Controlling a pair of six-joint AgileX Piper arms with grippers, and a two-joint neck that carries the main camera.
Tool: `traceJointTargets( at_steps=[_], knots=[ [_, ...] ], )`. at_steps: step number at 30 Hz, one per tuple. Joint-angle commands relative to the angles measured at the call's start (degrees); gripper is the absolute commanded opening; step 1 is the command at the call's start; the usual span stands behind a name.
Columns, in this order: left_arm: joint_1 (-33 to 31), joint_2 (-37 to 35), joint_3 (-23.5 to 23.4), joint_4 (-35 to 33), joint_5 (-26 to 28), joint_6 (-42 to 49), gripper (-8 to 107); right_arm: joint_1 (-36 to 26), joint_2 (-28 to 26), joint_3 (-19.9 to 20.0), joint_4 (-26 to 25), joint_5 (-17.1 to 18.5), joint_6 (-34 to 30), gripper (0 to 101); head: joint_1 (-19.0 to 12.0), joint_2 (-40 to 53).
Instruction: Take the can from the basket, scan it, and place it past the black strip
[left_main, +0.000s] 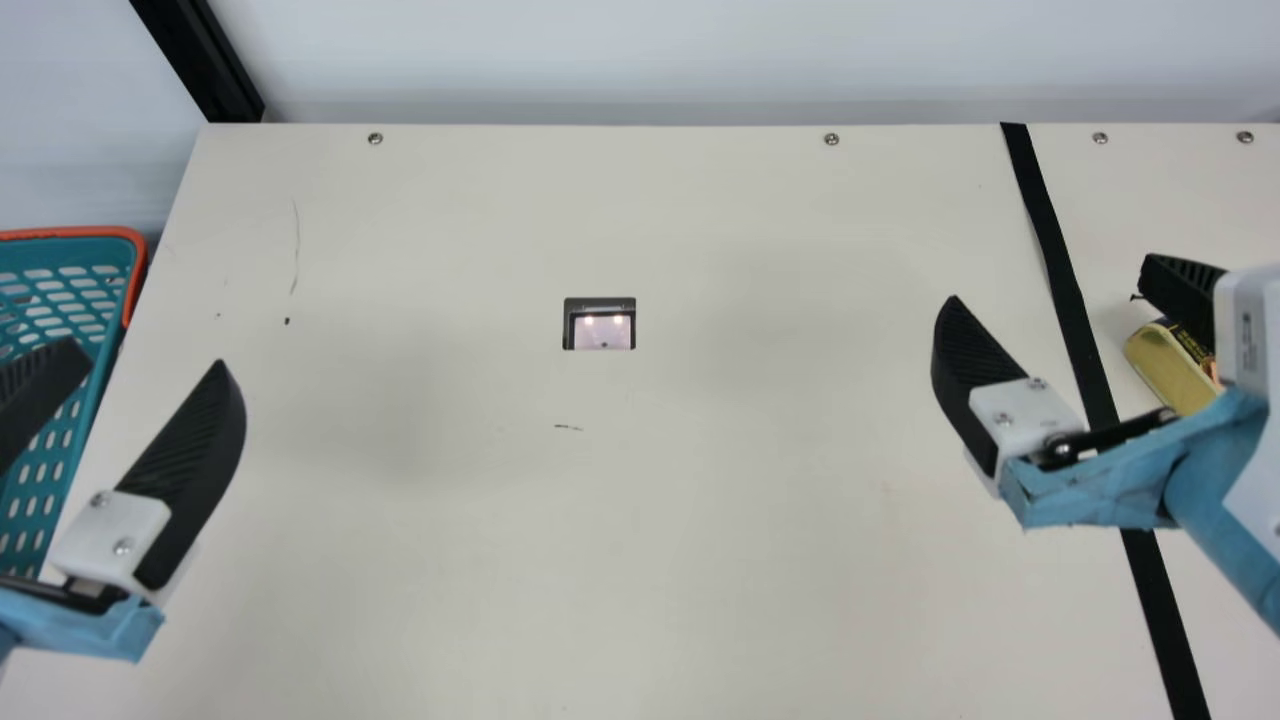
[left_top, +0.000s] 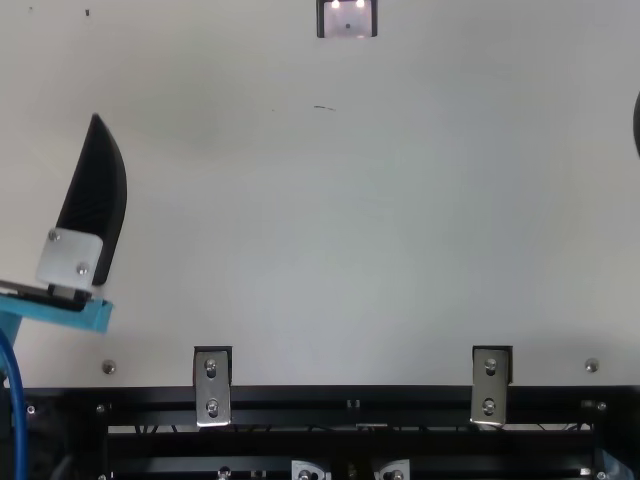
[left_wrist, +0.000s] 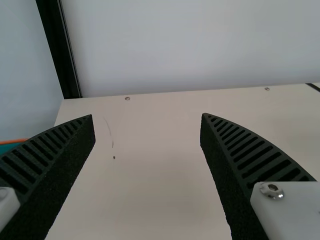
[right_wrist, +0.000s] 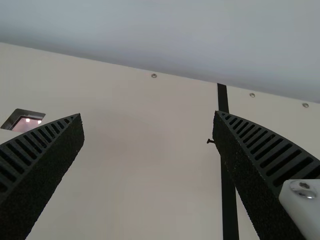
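Note:
My left gripper (left_main: 148, 358) hangs open at the left beside the teal basket (left_main: 104, 238), whose visible part shows no can. One finger overlaps the basket in the main view. Over the right side my right gripper (left_main: 1052, 282) stands open, its fingers on either side of the black strip (left_main: 1062, 270). A yellow can (left_main: 1165, 372) with a dark label lies right of that strip, partly hidden by the right gripper. In the left wrist view the left gripper (left_wrist: 148, 117) has nothing between its fingers, nor has the right gripper (right_wrist: 148, 115) in the right wrist view.
The scanner window (left_main: 602, 331), lit, is set into the table (left_main: 700, 480) near the middle. A pale wall (left_main: 640, 60) runs behind the table's far edge, with a black post (left_main: 205, 60) at the back left. Metal brackets (left_top: 212, 385) line the near edge.

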Motion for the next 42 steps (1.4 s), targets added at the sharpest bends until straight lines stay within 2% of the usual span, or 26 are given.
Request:
traceJointTargets(
  at_steps=[1, 16, 24, 30, 31, 32, 35, 42],
  knots=[
    [0.2, -1.9, 0.3, 0.8, 2.3, -0.7, 90, 0.1, -2.0, 1.9, -0.1, -0.5, 0.4, 101, -2.3, 0.5],
    [3.3, -14.7, 3.1, 5.2, 12.7, -5.2, 90, 2.5, -17.5, 14.1, 0.9, -5.2, 3.0, 101, -2.3, 0.5],
    [5.7, -22.1, 3.3, 5.0, 18.8, -5.7, 90, 3.2, -27.0, 19.1, 2.6, -4.1, 4.6, 101, -2.3, 0.5],
    [7.6, -27.1, 3.5, 3.7, 22.7, -4.8, 90, 2.5, -33.7, 20.7, 3.5, -1.3, 5.1, 101, -2.3, 0.5],
    [7.1, -26.1, 3.3, 4.0, 22.0, -5.1, 90, 2.3, -34.7, 20.9, 3.6, -0.7, 5.2, 101, -2.3, 0.5],
    [7.5, -26.7, 3.5, 3.8, 22.6, -4.9, 90, 2.4, -32.7, 20.7, 3.5, -1.2, 5.2, 101, -2.3, 0.5],
    [7.6, -27.2, 3.5, 3.8, 22.7, -4.8, 90, 2.3, -34.7, 20.8, 3.5, -0.5, 5.2, 101, -2.3, 0.5],
    [7.6, -27.2, 3.5, 3.8, 22.8, -4.8, 90, 2.3, -34.8, 20.8, 3.5, -0.4, 5.2, 101, -2.3, 0.5]
  ],
)
